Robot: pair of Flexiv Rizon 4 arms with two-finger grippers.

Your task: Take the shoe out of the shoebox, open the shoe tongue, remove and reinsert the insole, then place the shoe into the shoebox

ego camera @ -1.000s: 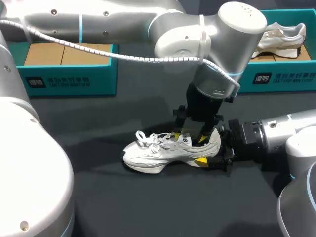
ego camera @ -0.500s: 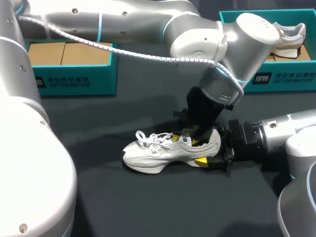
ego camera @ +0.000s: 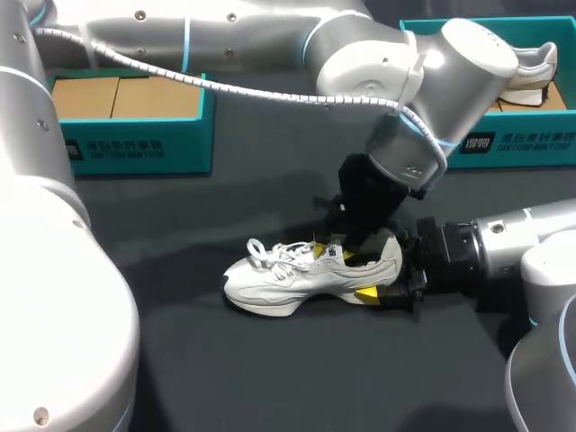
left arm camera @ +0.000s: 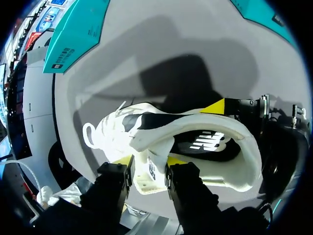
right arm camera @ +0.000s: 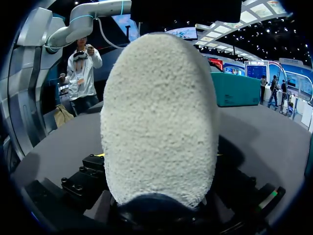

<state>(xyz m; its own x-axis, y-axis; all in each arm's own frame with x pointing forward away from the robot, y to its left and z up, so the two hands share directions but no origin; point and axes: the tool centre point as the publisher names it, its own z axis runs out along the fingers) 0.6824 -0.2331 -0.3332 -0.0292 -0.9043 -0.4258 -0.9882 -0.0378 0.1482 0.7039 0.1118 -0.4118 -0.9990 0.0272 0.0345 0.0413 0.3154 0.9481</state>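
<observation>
Since a second ago our left arm (ego camera: 432,81) has swung its big silver joint toward the upper right of the head view, and the wrist under it now leans. The shoe (ego camera: 297,274) and our right arm (ego camera: 504,238) have kept their places.

The white shoe lies on the dark table (ego camera: 180,360) at lower centre, toe to the left, outside both boxes. Our left claw (ego camera: 335,252) comes down onto its opening, and in the left wrist view the two yellow tips are pinched together on the tongue (left arm camera: 152,149), one on each side. Beyond the tongue the dark insole (left arm camera: 208,142) shows inside the shoe.

Our right claw (ego camera: 385,281) comes in from the right and is clamped on the heel (right arm camera: 159,122), a yellow tip on either side.

One teal box (ego camera: 126,135) stands at upper left. Another (ego camera: 513,144) at upper right holds a second shoe (ego camera: 531,76).
</observation>
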